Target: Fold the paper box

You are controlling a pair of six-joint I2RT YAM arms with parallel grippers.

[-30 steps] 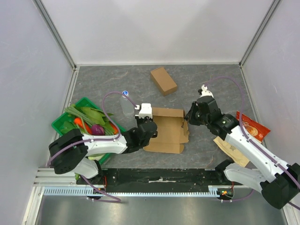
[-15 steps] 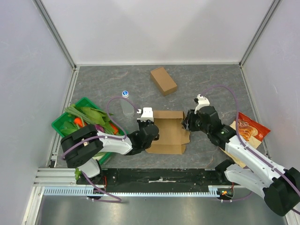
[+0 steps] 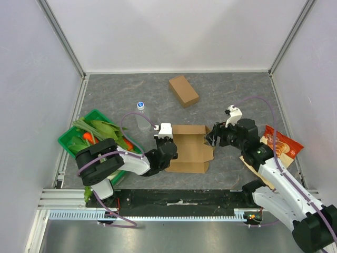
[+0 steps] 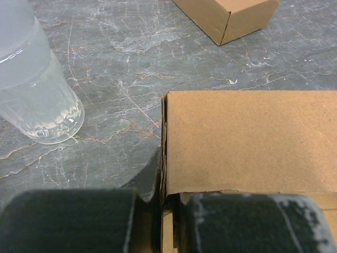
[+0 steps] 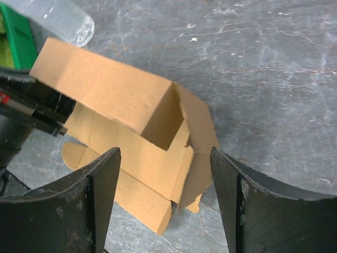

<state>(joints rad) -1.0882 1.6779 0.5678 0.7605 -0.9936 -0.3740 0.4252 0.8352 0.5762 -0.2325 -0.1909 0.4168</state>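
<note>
Left hand (image 4: 158, 219) pinches the left wall of the half-folded paper box (image 3: 190, 145), right hand (image 3: 216, 135) spread wide just right of it

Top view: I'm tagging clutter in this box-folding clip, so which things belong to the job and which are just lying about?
Job: paper box; left claw, shut on its left edge; right claw, open at its right flap.

Lying about: closed brown box; clear bottle; green crate of vegetables; red snack packet; brown paper bag.
</note>
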